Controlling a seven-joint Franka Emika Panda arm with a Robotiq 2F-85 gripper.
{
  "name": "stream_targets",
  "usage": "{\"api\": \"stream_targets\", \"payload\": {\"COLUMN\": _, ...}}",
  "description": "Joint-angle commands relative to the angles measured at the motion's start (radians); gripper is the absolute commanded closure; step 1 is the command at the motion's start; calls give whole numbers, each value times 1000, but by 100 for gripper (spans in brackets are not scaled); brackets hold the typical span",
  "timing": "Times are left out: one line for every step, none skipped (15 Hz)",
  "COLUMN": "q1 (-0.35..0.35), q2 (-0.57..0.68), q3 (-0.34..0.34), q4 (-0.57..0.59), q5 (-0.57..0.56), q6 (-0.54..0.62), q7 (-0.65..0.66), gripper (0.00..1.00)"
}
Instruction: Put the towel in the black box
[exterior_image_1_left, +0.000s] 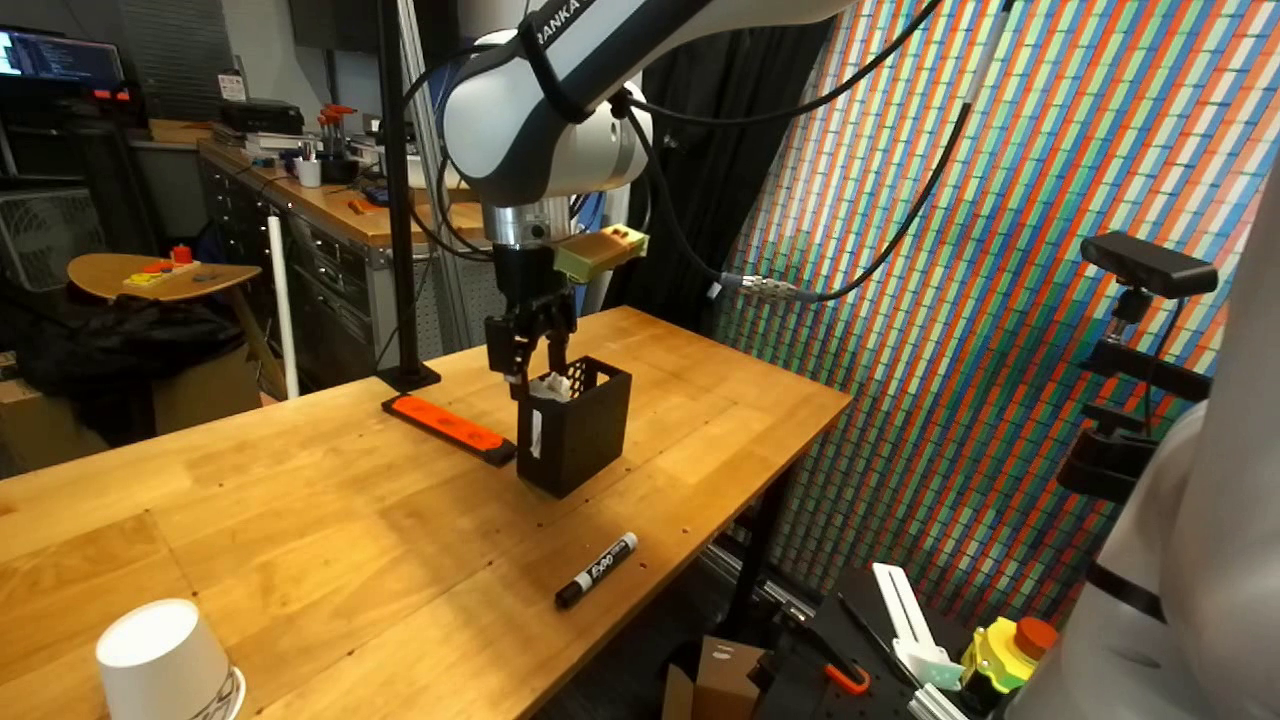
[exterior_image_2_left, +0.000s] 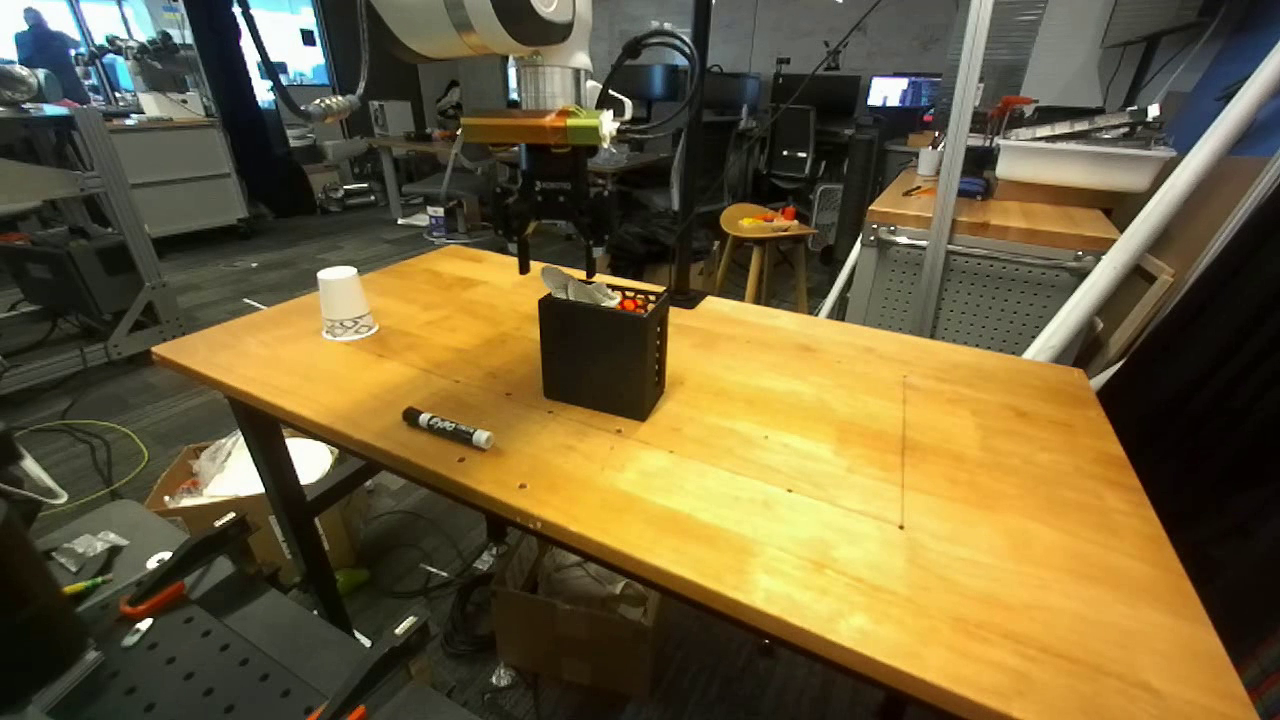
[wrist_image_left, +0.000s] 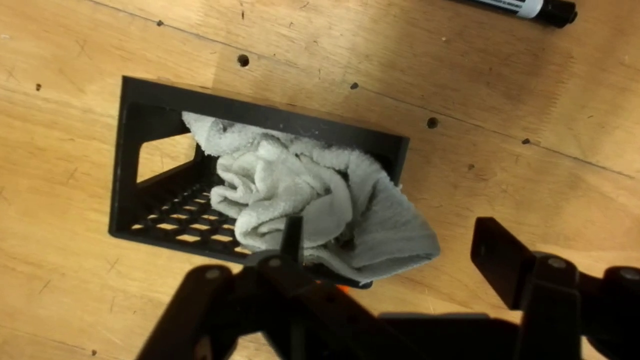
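The black box (exterior_image_1_left: 575, 440) stands upright on the table in both exterior views, its top facing up. Bunched inside its mouth is the white towel (wrist_image_left: 280, 185). In the wrist view, one flap of the towel sticks out past the box's short rim at the right, while the left part of the box shows its perforated wall bare. My gripper (exterior_image_2_left: 557, 270) hangs just above the box with its jaws wide apart. One finger (wrist_image_left: 292, 235) overlaps the towel in the wrist view; the other is beyond the flap, over bare wood. Nothing is gripped.
A flat orange-red object (exterior_image_1_left: 450, 424) lies beside the box. A black-and-white marker (exterior_image_2_left: 448, 427) rests near a table edge. Farther off, an upside-down white paper cup (exterior_image_2_left: 345, 300) stands on the tabletop. A black post (exterior_image_1_left: 400, 200) rises from the table behind the orange-red object.
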Motion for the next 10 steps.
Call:
{"api": "stream_targets", "payload": {"q1": -10, "q2": 5, "q3": -2, "q4": 2, "q5": 1, "q6": 14, "q7": -28, "gripper": 43}}
{"api": "stream_targets", "payload": {"q1": -12, "q2": 8, "q3": -2, "q4": 3, "q5": 2, "q6": 14, "q7": -31, "gripper": 52}}
{"api": "stream_targets", "payload": {"q1": -14, "q2": 10, "q3": -3, "q4": 4, "q5": 2, "q6": 13, "q7": -33, "gripper": 60}}
{"api": "stream_targets", "payload": {"q1": -16, "q2": 13, "q3": -3, "q4": 5, "q5": 1, "q6": 13, "q7": -35, "gripper": 67}}
{"api": "stream_targets", "payload": {"q1": -18, "q2": 15, "q3": -3, "q4": 7, "q5": 1, "q6": 12, "q7": -38, "gripper": 75}}
{"api": "stream_targets", "payload": {"q1": -20, "q2": 16, "q3": -3, "q4": 8, "q5": 1, "q6": 11, "q7": -40, "gripper": 82}}
{"api": "stream_targets", "payload": {"q1": -21, "q2": 17, "q3": -3, "q4": 10, "q5": 1, "q6": 11, "q7": -42, "gripper": 91}}
{"api": "stream_targets", "payload": {"q1": -21, "q2": 17, "q3": -3, "q4": 12, "q5": 1, "q6": 11, "q7": -45, "gripper": 95}}
{"api": "stream_targets", "payload": {"q1": -21, "q2": 18, "q3": -2, "q4": 15, "q5": 1, "q6": 10, "q7": -48, "gripper": 97}}
{"api": "stream_targets", "payload": {"q1": -22, "q2": 18, "q3": -3, "q4": 16, "q5": 1, "q6": 10, "q7": -50, "gripper": 96}}
